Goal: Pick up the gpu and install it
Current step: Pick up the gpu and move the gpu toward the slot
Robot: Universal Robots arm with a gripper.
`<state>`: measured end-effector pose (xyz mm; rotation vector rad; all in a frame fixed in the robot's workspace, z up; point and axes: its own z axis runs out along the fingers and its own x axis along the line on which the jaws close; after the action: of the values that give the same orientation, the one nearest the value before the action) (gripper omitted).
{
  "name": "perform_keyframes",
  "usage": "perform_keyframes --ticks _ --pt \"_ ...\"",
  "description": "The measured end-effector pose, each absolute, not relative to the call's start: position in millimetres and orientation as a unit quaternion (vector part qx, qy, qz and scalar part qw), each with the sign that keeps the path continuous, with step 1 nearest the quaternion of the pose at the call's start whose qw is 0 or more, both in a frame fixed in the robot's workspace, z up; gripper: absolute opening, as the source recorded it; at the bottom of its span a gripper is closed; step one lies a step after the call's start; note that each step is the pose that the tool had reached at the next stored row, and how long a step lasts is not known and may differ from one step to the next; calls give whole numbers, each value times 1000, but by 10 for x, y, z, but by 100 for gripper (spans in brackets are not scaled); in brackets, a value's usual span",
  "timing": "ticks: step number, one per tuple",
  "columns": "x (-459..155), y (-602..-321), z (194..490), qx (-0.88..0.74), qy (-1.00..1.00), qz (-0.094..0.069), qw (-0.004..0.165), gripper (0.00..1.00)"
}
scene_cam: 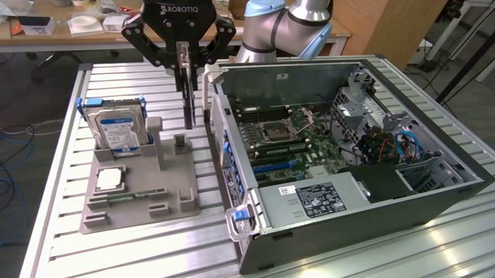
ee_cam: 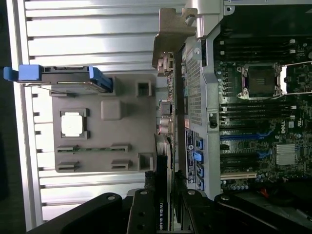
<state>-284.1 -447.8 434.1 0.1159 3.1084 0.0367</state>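
The gpu (scene_cam: pixel 188 95) hangs edge-down and upright in the air, a thin dark card with its silver bracket (ee_cam: pixel 171 36) at one end. My gripper (scene_cam: pixel 184 58) is shut on its upper edge, one black finger on each face. The card is above the gap between the grey holder (scene_cam: pixel 155 200) and the open computer case (scene_cam: pixel 433 197), close to the case's outer wall. In the wrist view I see the gpu (ee_cam: pixel 165 161) edge-on, running away from my gripper (ee_cam: pixel 165 197) alongside the case wall. The motherboard (scene_cam: pixel 298 145) with its blue slots (scene_cam: pixel 270 167) lies open inside the case.
On the grey holder a silver hard drive (scene_cam: pixel 116 130) with blue rails stands upright, and a square processor (scene_cam: pixel 110 178) lies flat and a green memory stick (scene_cam: pixel 127 198) stands on its long edge. The ribbed metal table (scene_cam: pixel 54 191) carries everything. Desks with clutter stand behind.
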Motion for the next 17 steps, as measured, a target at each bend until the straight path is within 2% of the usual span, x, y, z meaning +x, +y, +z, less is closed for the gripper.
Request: perform_keyframes --ticks 17 --pt "-2663 -4478 4341 37 999 12 15 26"
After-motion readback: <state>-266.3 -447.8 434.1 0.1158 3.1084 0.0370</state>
